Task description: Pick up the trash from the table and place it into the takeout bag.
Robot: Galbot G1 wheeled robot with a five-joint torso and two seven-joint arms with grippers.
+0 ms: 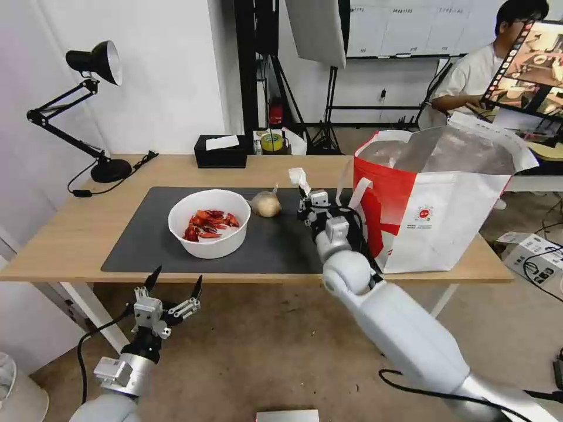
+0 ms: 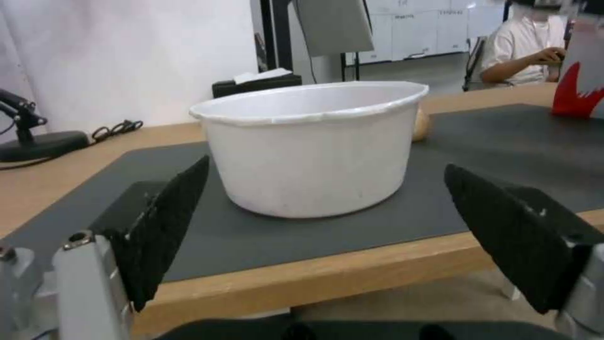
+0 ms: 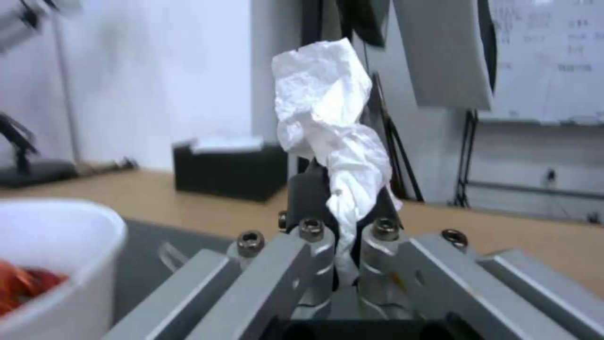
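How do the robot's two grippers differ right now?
The right gripper is shut on the crumpled white tissue, while the left gripper is open and holds nothing. The right gripper is raised above the dark mat, beside the takeout bag; the left gripper sits below and in front of the table edge, facing the white bowl. Both have dark fingers.

Takeout bag beside mat.

tan bag to the right of bowl
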